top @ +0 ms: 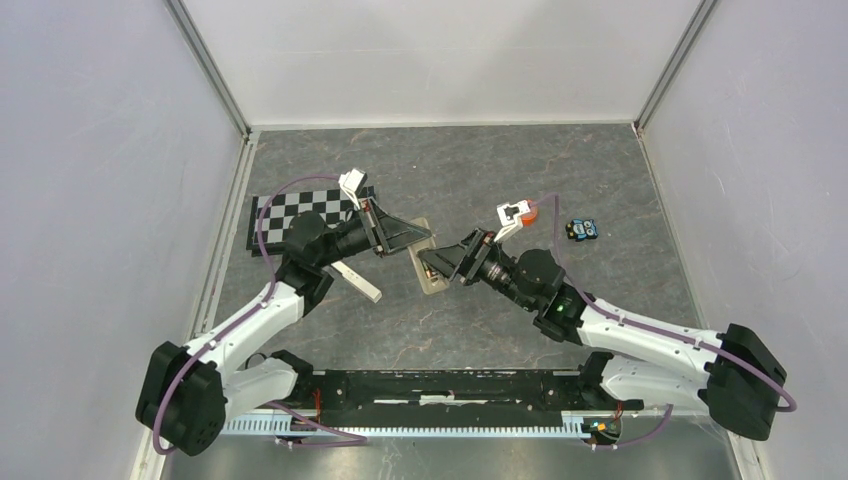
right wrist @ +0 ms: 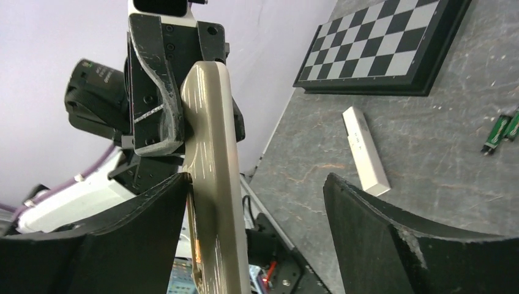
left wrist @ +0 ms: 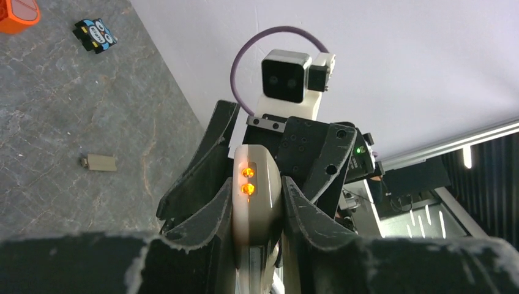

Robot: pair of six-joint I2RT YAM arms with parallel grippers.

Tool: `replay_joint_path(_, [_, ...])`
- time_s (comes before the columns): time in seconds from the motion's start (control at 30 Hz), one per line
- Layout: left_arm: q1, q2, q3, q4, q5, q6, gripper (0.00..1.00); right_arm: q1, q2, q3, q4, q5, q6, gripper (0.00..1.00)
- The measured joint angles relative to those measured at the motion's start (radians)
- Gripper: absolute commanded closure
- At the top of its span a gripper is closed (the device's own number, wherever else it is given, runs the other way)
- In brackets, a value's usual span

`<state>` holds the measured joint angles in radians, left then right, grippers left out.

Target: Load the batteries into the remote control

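Right jaws: apart, around one end of remote (right wrist: 211, 153). Left jaws: clamped on its other end, holding it clear of desk (right wrist: 428, 184). Batteries (right wrist: 502, 131): on desk, close together. I judge remote light, stiff, glossy-slick; grip its flat sides. Batteries tiny, prone to roll; pinch mid-length.

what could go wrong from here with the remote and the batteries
1. The remote control is pinched by the left gripper alone. The open right gripper sits close against one side of it, so a push there might twist it in the grip.
2. The batteries lie close together on the table, off to the side. Picking one may nudge the other and roll it away.
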<state>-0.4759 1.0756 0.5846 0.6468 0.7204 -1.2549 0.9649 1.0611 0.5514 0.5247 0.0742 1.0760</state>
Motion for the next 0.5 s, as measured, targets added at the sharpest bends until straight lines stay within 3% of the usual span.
replay_joint_path(0.27, [-0.004,-0.008,0.015,-0.045,0.028,0.082,0.98,-0.015,-0.044,0.000,-0.006,-0.121,-0.230,0.15])
replay_joint_path(0.5, [-0.004,-0.008,0.026,-0.058,0.072,0.114,0.98,-0.037,-0.054,0.000,-0.031,-0.231,-0.348,0.27])
